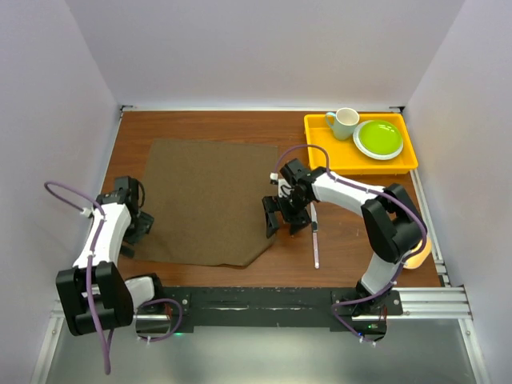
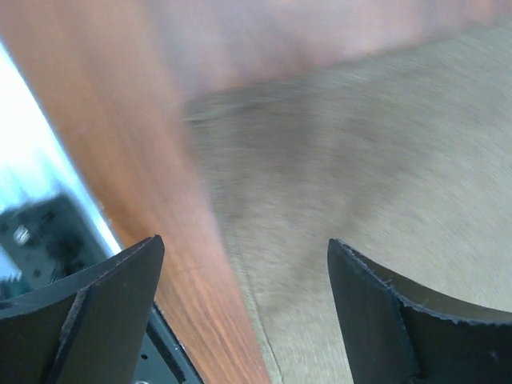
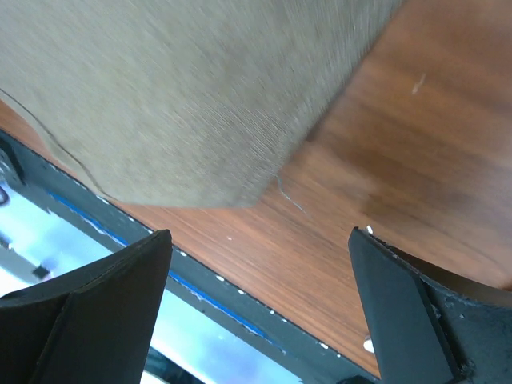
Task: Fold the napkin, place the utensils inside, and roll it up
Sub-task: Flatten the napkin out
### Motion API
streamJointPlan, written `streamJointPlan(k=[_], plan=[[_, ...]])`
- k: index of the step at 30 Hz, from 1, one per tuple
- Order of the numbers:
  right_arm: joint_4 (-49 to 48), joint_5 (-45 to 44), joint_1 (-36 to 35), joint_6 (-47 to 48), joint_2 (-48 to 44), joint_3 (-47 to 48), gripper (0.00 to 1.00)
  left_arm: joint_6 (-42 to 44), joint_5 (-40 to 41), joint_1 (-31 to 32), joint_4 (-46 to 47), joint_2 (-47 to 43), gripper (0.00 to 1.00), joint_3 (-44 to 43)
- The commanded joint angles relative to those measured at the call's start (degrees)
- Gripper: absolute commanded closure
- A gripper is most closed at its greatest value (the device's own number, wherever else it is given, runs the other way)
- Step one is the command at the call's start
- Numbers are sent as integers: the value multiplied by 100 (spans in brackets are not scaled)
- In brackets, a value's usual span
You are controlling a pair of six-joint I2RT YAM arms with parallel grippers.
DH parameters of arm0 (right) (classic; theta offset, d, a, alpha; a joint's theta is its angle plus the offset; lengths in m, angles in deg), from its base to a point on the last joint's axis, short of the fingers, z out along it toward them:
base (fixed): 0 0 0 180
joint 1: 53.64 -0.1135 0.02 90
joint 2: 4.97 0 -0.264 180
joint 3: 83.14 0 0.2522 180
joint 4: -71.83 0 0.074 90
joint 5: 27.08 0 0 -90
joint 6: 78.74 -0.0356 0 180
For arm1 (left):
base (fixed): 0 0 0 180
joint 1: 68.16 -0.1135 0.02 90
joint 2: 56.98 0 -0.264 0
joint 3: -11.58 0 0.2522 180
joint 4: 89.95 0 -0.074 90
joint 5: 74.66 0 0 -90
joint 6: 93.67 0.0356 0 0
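Observation:
The napkin (image 1: 208, 200) is a dark brown cloth lying flat on the left half of the wooden table, its near right corner cut off at a slant. The knife (image 1: 316, 244) lies on bare wood to the right of it, pointing toward the back edge. My left gripper (image 1: 142, 228) is open and low over the napkin's left edge (image 2: 360, 176), with cloth and wood between its fingers. My right gripper (image 1: 285, 224) is open over the slanted corner of the napkin (image 3: 184, 88), just left of the knife. It holds nothing. Both wrist views are blurred.
A yellow tray (image 1: 320, 148) at the back right holds a pale cup (image 1: 344, 122) and a green plate (image 1: 378, 138). A pale orange object (image 1: 418, 254) sits behind the right arm at the table's right edge. A black rail (image 3: 240, 320) runs along the near edge.

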Motion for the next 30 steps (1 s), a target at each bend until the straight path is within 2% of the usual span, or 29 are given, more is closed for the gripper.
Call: streamJointPlan(k=[1, 2, 4, 5, 8, 11, 14, 16, 19, 20, 22, 23, 24, 25, 28, 30], plan=[[-892, 784, -59, 162, -183, -399, 3, 1908, -1069, 190, 1150, -229, 18, -316], [-1007, 855, -68, 188, -166, -487, 4, 2076, -1690, 338, 1406, -334, 19, -220], [-1253, 960, -68, 250, -113, -514, 4, 2429, -2257, 532, 2107, -581, 23, -62], [-1332, 987, -94, 250, -87, -531, 5, 2446, -2790, 768, 2294, -616, 23, 35], [-1736, 1197, -147, 136, 62, -593, 6, 2473, -3582, 1112, 2972, -503, 25, 263], [-2272, 1504, -243, -118, 177, -663, 8, 2350, -4262, 1306, 3420, -108, 34, 509], [-2651, 1689, -384, -268, 203, -716, 9, 2394, -4351, 1342, 3596, 113, 36, 528], [-2652, 1856, -402, -505, 160, -855, 14, 2429, -4359, 1342, 3649, 157, 36, 484], [-2801, 2585, -402, -1049, -392, -1337, 21, 2517, -4316, 1342, 3589, 280, 36, 361], [-2723, 2604, -393, -1094, -638, -1375, 22, 2587, -4289, 1342, 3553, 350, 36, 300], [-1873, 2586, -341, -859, -1096, -1244, 23, 2622, -4219, 1342, 3474, 403, 36, 229], [-1530, 2735, -314, -788, -1149, -1235, 23, 2649, -4175, 1342, 3448, 412, 36, 212], [-1483, 3241, -288, -839, -1124, -1261, 23, 2657, -4166, 1342, 3430, 421, 36, 194], [-1430, 3402, -270, -883, -1097, -1287, 35, 2666, -4105, 1342, 3395, 421, 36, 142], [-1096, 2932, -226, -849, -1184, -1139, 38, 2605, -3920, 1342, 3175, 412, 35, -8], [-1534, 2956, -235, -1146, -1255, -1146, 38, 2579, -3920, 1342, 3175, 351, 34, -26]])
